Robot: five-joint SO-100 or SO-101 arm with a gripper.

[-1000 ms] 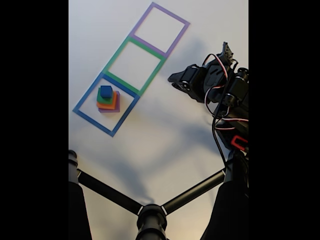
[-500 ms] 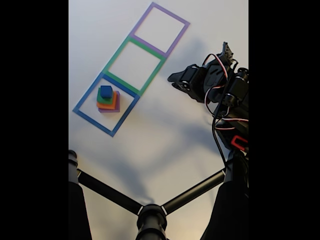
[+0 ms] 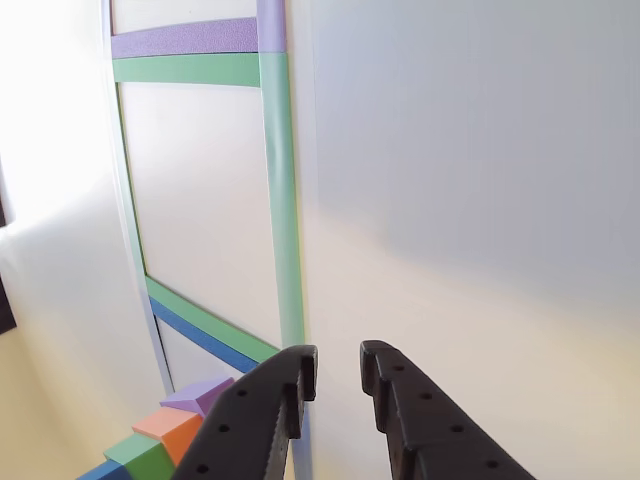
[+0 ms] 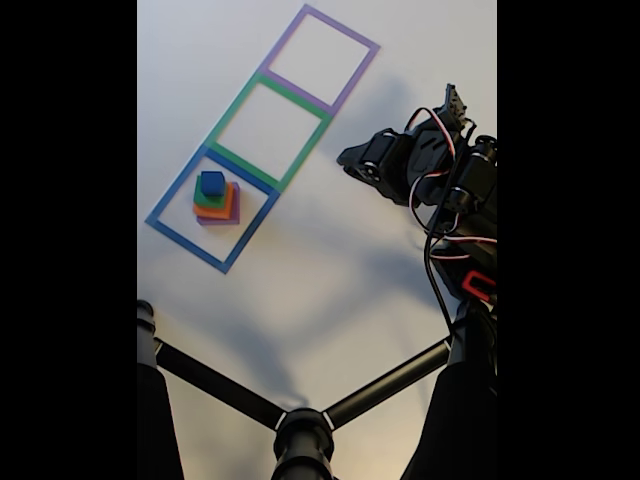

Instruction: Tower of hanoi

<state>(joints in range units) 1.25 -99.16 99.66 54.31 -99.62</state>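
The tower of hanoi (image 4: 215,198) stands stacked inside the blue tape square (image 4: 186,245): a blue cube (image 4: 212,183) on top, then green (image 4: 203,199), orange (image 4: 224,208), and a purple slab (image 4: 234,214) at the bottom. In the other view the stack shows at the lower left corner, with its purple (image 3: 205,394), orange (image 3: 170,428) and green (image 3: 145,456) layers. My gripper (image 4: 346,157) hovers well to the right of the stack, beside the green tape square (image 4: 234,110). Its black fingers (image 3: 338,365) stand narrowly open with nothing between them.
A purple tape square (image 4: 341,27) lies beyond the green one on the white table. The arm with its red and black wires (image 4: 450,190) fills the right side. Black tripod-like bars (image 4: 300,430) cross the bottom of the fixed view.
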